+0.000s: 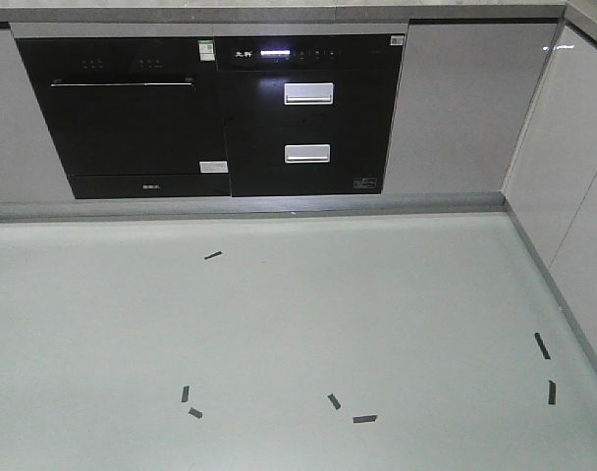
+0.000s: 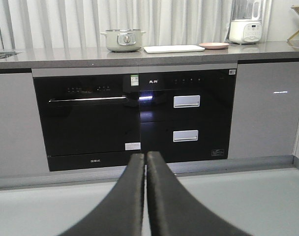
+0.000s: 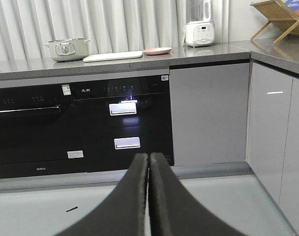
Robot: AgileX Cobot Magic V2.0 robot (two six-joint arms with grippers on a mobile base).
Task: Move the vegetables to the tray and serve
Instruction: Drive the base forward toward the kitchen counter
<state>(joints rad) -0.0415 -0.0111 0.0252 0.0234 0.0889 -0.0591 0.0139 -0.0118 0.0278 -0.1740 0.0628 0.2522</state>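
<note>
The cream-white tray (image 2: 173, 48) lies flat on the grey countertop (image 2: 66, 54), between a pale green pot (image 2: 123, 40) and a small pink plate (image 2: 214, 45). The right wrist view shows the same tray (image 3: 112, 56), pot (image 3: 66, 49) and plate (image 3: 157, 50). No vegetables show in any view. My left gripper (image 2: 145, 157) is shut with nothing in it, held a little above counter height and far from the counter. My right gripper (image 3: 148, 158) is likewise shut and empty. Neither arm appears in the front view.
Black built-in appliances (image 1: 220, 113) with two silver handles (image 1: 308, 93) fill the cabinet front. A white blender (image 3: 199, 27) stands right of the plate. A side cabinet run (image 3: 277, 142) closes the right. A wooden rack (image 3: 280, 17) sits on it. Black tape marks (image 1: 213, 255) dot the floor.
</note>
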